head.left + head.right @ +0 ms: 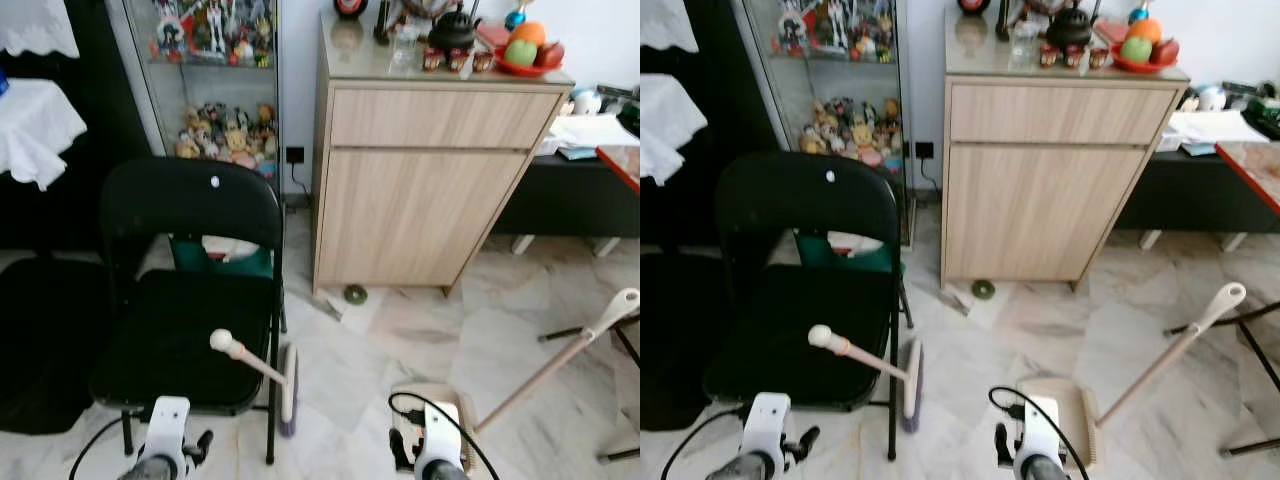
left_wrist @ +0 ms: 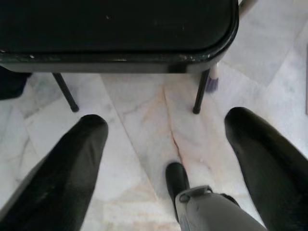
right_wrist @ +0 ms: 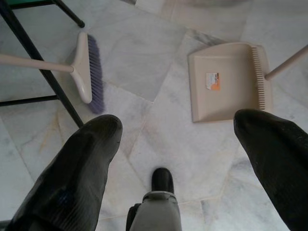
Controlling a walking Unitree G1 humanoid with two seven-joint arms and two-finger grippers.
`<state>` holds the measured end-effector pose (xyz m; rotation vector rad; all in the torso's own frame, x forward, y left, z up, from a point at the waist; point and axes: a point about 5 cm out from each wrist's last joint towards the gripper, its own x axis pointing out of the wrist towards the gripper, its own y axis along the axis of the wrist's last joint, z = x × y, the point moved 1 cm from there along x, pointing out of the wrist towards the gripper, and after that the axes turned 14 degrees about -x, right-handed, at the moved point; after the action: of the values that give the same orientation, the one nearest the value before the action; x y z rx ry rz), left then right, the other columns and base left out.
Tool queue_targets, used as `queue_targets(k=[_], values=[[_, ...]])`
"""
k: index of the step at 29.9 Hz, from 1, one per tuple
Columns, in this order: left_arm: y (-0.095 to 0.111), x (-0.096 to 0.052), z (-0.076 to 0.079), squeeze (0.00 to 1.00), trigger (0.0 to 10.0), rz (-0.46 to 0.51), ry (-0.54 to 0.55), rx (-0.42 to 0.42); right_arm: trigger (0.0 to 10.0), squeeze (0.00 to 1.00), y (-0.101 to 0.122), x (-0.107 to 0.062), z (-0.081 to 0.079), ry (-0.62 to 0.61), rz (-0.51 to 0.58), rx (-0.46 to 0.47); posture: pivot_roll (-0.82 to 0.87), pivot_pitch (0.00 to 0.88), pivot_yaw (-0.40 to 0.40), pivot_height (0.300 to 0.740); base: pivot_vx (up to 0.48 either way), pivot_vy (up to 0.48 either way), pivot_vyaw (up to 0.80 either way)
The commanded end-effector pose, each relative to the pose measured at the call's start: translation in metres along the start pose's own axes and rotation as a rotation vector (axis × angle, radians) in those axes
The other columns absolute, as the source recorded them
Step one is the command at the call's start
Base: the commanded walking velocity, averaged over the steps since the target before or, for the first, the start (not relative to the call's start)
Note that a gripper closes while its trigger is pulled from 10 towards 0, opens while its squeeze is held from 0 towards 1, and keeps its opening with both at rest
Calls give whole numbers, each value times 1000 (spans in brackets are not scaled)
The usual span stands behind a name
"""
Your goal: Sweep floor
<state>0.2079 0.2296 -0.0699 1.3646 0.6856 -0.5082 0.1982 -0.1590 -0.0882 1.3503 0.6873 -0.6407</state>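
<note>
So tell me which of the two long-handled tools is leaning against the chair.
The broom: its beige handle rests on the black folding chair, purple bristles on the floor. The dustpan lies apart on the marble, nearer the right gripper.

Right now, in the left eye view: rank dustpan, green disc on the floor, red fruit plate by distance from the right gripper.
1. Dustpan, on the floor just ahead of the right gripper.
2. Green disc, at the cabinet's foot.
3. Red fruit plate, on the cabinet top.
</note>
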Motion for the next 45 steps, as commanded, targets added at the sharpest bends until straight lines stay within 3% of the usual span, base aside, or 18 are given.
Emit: queue_targets(k=[1, 4, 10, 20, 27, 29, 32, 34, 38, 43, 45], values=[[0, -2, -2, 1000, 10000, 26, -2, -2, 10000, 0, -2, 0, 3, -9, -10, -2, -27, 28, -52, 740, 0, 0, 0], [13, -3, -5, 1000, 10000, 113, -58, -62, 10000, 0, -3, -1, 4, -8, -9, -5, -24, 34, -53, 740, 0, 0, 0], [31, -3, -2, 1000, 10000, 217, -123, -79, 10000, 0, -3, -1, 4, -5, -9, -13, -21, 37, -54, 740, 0, 0, 0], [37, -11, -9, 1000, 10000, 306, -167, -39, 10000, 0, -4, -1, 2, 3, -10, -20, -18, 24, -51, 740, 0, 0, 0], [53, -20, -12, 1000, 10000, 429, -229, -38, 10000, 0, -4, -1, 1, 6, -11, -27, -14, 8, -50, 740, 0, 0, 0], [59, -23, -10, 1000, 10000, 467, -252, -33, 10000, 0, -4, -1, 1, 7, -12, -29, -10, 1, -50, 740, 0, 0, 0], [85, -40, 2, 1000, 10000, 589, -306, -12, 10000, 0, -4, -1, 0, 10, -13, -33, -7, 0, -50, 740, 0, 0, 0], [92, -47, 7, 1000, 10000, 616, -322, -9, 10000, 0, -4, -1, 0, 10, -13, -34, -5, 2, -50, 740, 0, 0, 0], [95, -58, 17, 1000, 10000, 628, -354, 9, 10000, 0, -4, -1, 0, 9, -14, -34, -3, 9, -49, 740, 0, 0, 0], [93, -62, 18, 1000, 10000, 612, -353, 12, 10000, 0, -4, -1, 0, 7, -15, -33, -5, 13, -49, 740, 0, 0, 0], [88, -67, 18, 1000, 10000, 572, -348, 68, 10000, 0, -4, -1, 1, 5, -15, -31, -5, 18, -49, 740, 0, 0, 0]])
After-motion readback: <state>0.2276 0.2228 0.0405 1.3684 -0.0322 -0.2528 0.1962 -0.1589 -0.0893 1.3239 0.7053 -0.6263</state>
